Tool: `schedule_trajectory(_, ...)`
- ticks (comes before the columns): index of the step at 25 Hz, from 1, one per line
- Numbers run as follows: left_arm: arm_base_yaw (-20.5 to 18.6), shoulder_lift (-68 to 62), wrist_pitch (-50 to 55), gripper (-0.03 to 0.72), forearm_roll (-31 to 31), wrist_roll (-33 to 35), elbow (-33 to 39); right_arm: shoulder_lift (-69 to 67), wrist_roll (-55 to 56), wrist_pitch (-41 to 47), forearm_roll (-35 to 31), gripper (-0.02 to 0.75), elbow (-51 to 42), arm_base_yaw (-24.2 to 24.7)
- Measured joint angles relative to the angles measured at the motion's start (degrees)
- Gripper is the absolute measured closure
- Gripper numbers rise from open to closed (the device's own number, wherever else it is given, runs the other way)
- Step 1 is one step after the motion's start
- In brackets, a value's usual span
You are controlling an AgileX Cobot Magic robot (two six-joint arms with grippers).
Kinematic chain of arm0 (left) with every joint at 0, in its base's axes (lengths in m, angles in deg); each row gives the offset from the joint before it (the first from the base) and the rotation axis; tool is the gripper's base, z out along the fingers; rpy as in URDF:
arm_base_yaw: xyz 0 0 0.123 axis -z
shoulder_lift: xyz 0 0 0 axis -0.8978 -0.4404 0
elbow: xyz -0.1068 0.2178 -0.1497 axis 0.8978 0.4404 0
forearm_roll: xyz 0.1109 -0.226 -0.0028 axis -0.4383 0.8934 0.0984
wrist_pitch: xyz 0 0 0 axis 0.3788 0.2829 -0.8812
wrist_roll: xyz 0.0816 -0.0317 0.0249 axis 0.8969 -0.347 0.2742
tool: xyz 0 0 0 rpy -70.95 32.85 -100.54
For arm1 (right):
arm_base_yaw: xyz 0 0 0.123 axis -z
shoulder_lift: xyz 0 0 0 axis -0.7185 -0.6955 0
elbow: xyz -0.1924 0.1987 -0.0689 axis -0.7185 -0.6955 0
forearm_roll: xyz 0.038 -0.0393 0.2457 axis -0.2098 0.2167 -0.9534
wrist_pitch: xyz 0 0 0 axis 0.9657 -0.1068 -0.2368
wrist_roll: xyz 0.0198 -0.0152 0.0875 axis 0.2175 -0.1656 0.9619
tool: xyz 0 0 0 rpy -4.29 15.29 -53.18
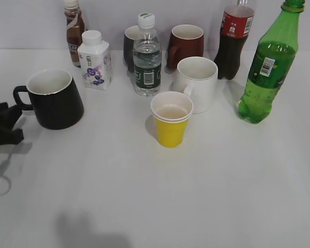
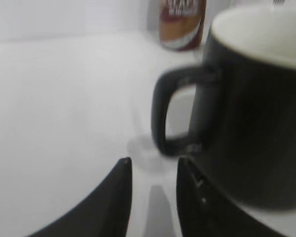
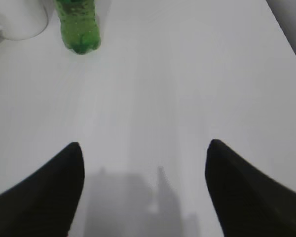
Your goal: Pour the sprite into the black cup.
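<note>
The sprite [image 1: 268, 67], a tall green bottle with its cap on, stands upright at the far right of the table; its base also shows in the right wrist view [image 3: 79, 24]. The black cup [image 1: 54, 101] stands upright at the left with its handle pointing left. In the left wrist view the black cup [image 2: 256, 123] fills the right side. My left gripper [image 1: 10, 121] sits just left of the handle; its jaws [image 2: 153, 160] are slightly apart and empty, just short of the handle. My right gripper [image 3: 145, 145] is wide open and empty over bare table, well short of the sprite.
A yellow paper cup [image 1: 170, 121] and a white mug [image 1: 199, 82] stand mid-table. Behind them are a water bottle [image 1: 146, 57], cola bottle [image 1: 235, 39], dark red mug [image 1: 186, 44], dark grey mug [image 1: 129, 46], milk carton [image 1: 95, 62] and brown drink bottle [image 1: 74, 31].
</note>
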Motion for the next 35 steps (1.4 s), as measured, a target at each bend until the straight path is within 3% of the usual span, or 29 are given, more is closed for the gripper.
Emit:
schedule_trajectory(7, 2.04, -0.06, -0.11, 0.442, 0.36, 0.00, -5.19, 0.00, 0.00, 0.00, 0.00, 0.164, 0.00, 0.00)
schedule_trajectory(11, 2.96, -0.06, 7.96, 0.453, 0.36, 0.00, -11.11, 0.00, 0.00, 0.00, 0.00, 0.164, 0.00, 0.00)
schedule_trajectory(16, 3.13, -0.17, 18.96, 0.639, 0.17, 0.17, -18.53, 0.00, 0.00, 0.00, 0.00, 0.164, 0.00, 0.00)
schedule_trajectory(29, 3.13, 4.14, 24.36, 0.643, -3.40, 0.73, -21.12, 0.00, 0.00, 0.00, -0.06, 0.164, 0.00, 0.00)
schedule_trajectory(35, 3.25, 12.30, 26.57, 0.643, -3.56, 0.73, -20.22, 0.00, 0.00, 0.00, -4.07, 0.164, 0.00, 0.00)
